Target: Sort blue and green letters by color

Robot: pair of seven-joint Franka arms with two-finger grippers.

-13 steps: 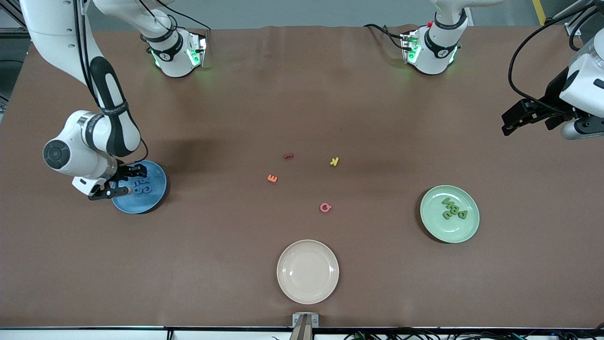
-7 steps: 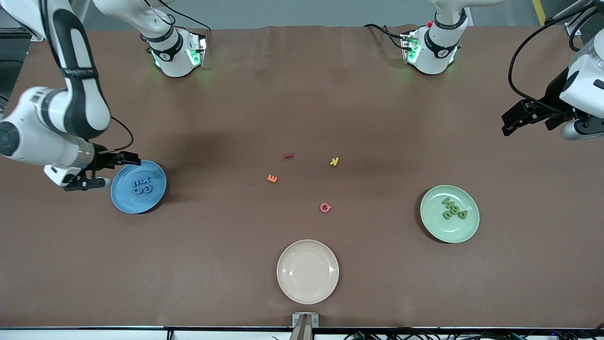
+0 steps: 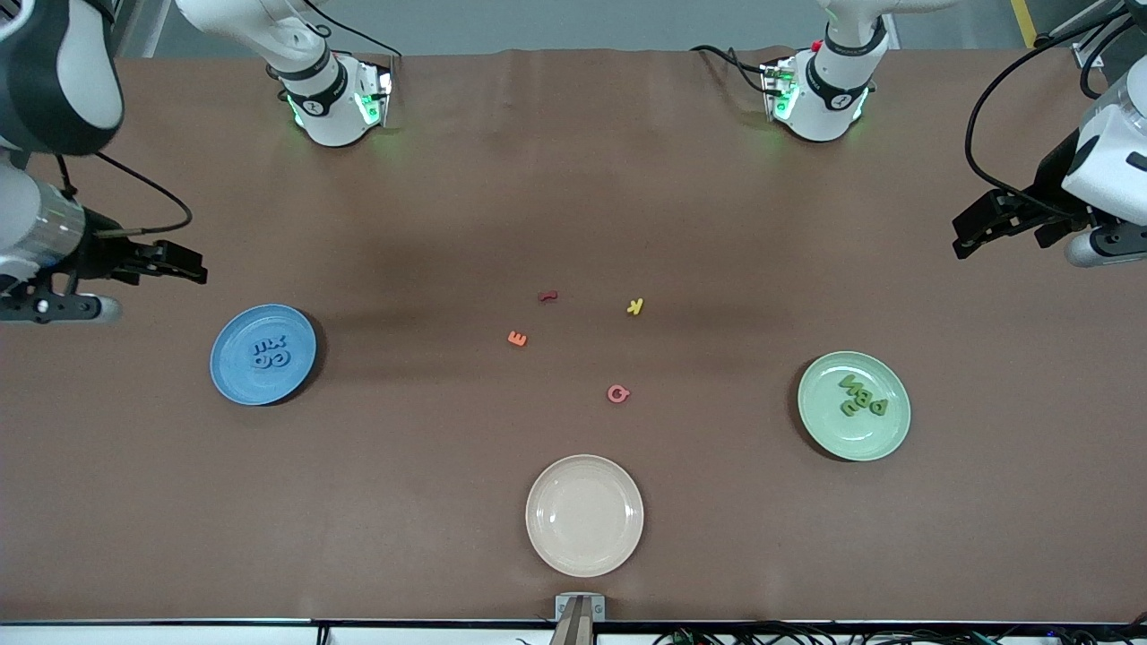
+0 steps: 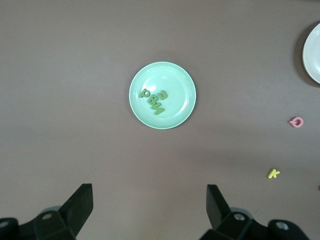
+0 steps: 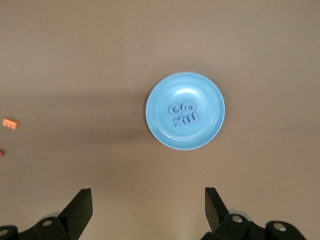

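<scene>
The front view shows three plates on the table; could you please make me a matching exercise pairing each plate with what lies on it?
Column one:
1. blue plate
2. green plate
3. cream plate

Column two:
A. nothing on it
B. the four green letters
C. the four blue letters

Pairs: 1-C, 2-B, 3-A.
</scene>
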